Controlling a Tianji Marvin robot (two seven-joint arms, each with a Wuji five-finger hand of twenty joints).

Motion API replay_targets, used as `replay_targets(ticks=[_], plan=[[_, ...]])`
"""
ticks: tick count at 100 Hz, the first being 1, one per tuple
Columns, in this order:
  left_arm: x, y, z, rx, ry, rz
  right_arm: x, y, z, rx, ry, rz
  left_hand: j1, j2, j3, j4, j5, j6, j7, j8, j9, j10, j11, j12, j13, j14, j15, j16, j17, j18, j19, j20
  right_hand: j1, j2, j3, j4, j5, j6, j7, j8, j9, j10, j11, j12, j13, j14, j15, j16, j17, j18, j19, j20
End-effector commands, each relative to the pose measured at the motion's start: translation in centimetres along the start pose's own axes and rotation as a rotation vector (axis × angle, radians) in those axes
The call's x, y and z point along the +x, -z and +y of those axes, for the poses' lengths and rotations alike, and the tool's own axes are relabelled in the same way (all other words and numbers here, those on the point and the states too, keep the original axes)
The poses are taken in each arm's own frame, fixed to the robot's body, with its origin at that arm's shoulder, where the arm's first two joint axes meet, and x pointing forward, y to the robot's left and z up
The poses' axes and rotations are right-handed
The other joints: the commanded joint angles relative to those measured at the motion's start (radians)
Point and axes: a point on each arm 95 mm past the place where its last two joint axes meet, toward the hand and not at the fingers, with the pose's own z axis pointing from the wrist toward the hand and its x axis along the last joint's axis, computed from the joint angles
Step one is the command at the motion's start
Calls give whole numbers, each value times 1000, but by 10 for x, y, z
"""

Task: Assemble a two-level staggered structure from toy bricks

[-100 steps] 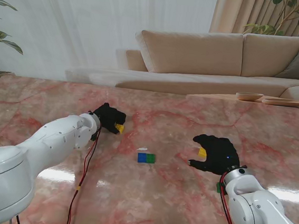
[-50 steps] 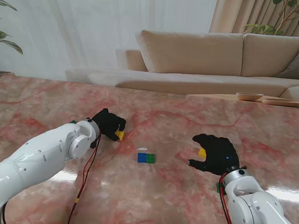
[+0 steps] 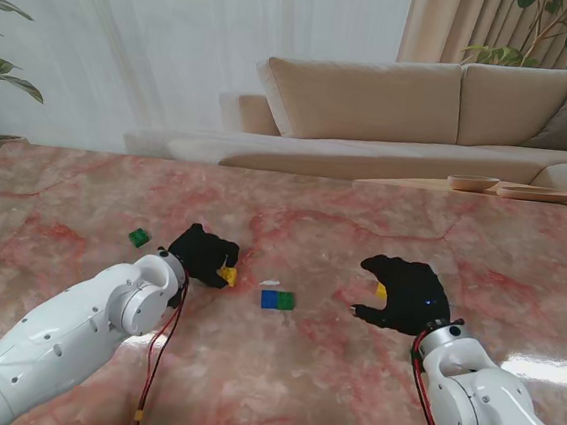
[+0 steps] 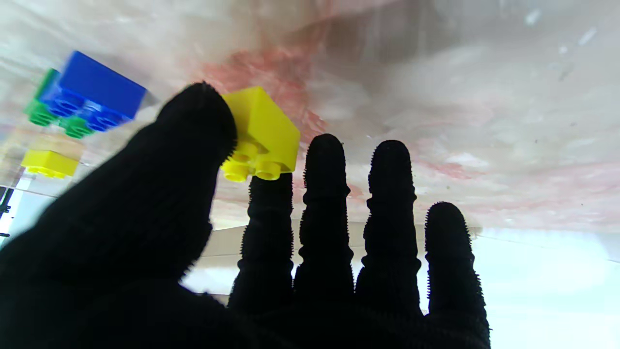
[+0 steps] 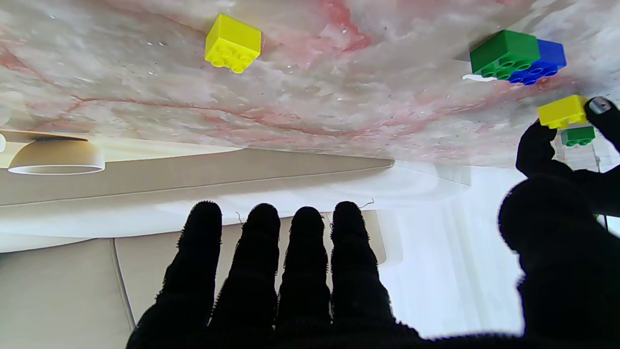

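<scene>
A blue and a green brick (image 3: 277, 299) sit joined side by side mid-table, seen as blue (image 4: 92, 94) and green (image 5: 503, 52) in the wrist views. My left hand (image 3: 204, 255) is just left of them, thumb and index finger pinching a yellow brick (image 3: 225, 274) (image 4: 259, 133) held off the table, studs facing away from the table top. My right hand (image 3: 406, 293) hovers to the pair's right with its fingers (image 5: 290, 271) spread and holding nothing. A second yellow brick (image 3: 381, 291) (image 5: 232, 42) lies on the table beneath that hand, untouched.
A lone green brick (image 3: 139, 237) lies on the marble table (image 3: 276, 393) farther left, beyond my left forearm. A beige sofa (image 3: 394, 113) and a side table with bowls (image 3: 497, 187) stand past the table's far edge.
My left hand has carried the yellow brick nearer to me and rightward, toward the blue-green pair, uncovering the lone green brick. The right hand has barely shifted.
</scene>
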Motion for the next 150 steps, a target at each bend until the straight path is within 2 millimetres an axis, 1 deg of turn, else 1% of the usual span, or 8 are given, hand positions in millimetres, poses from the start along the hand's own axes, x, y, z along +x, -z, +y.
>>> replay_targets(ticks=[1,24,38,105,135,140,150], plan=[[6,4,11,-17,-1,5,3,3,-5,20,-8,0,51,59,28,16,132,-74,95,35,53,15,-12,19,37,27,34,17,-8,38,25,15,5,-9,14,30,15,-7,-11,-15,-6,18,-18,-11,-35,11,-6,-10,-14,16,8,-5],[16,6,24,-40,4,19,4,4,-7,19,-10,3,52,59,23,17,133,-75,90,37,52,13,-10,22,38,28,35,22,-8,42,22,14,6,-9,14,30,18,-7,-10,-15,-5,19,-17,-11,-34,12,-5,-10,-14,16,8,-5],[22,5,28,-40,13,25,4,4,-8,22,-12,4,49,47,19,15,133,-85,88,41,53,10,0,33,42,26,42,28,-11,41,17,13,7,-8,15,30,19,-7,-9,-15,-5,18,-17,-10,-34,12,-5,-10,-14,16,8,-5],[44,-12,31,-43,26,88,0,5,-11,31,-20,-7,47,21,17,8,130,-91,87,54,48,6,15,38,40,25,46,38,-14,43,10,13,9,-6,17,29,19,-6,-8,-17,-5,20,-17,-10,-35,13,-5,-10,-14,16,8,-4],[47,-17,31,-42,8,98,-1,6,-12,32,-23,-10,42,9,12,3,94,-87,82,66,8,0,17,31,16,19,34,37,-22,40,1,12,10,-6,18,28,19,-5,-8,-17,-5,18,-17,-10,-35,13,-5,-10,-14,17,8,-3],[47,-17,32,-42,6,99,-2,6,-12,32,-23,-11,39,3,12,1,87,-89,81,82,-5,-2,36,16,12,18,30,39,-24,37,-6,12,10,-6,18,28,19,-6,-8,-17,-5,18,-18,-10,-35,12,-5,-10,-14,18,8,-3],[48,-18,32,-45,2,99,-2,7,-12,34,-23,-13,31,2,4,-3,81,-88,83,89,-13,-1,39,11,10,21,30,40,-28,38,-8,13,10,-5,19,29,19,-7,-8,-18,-5,19,-18,-10,-35,12,-5,-10,-14,17,8,-3]])
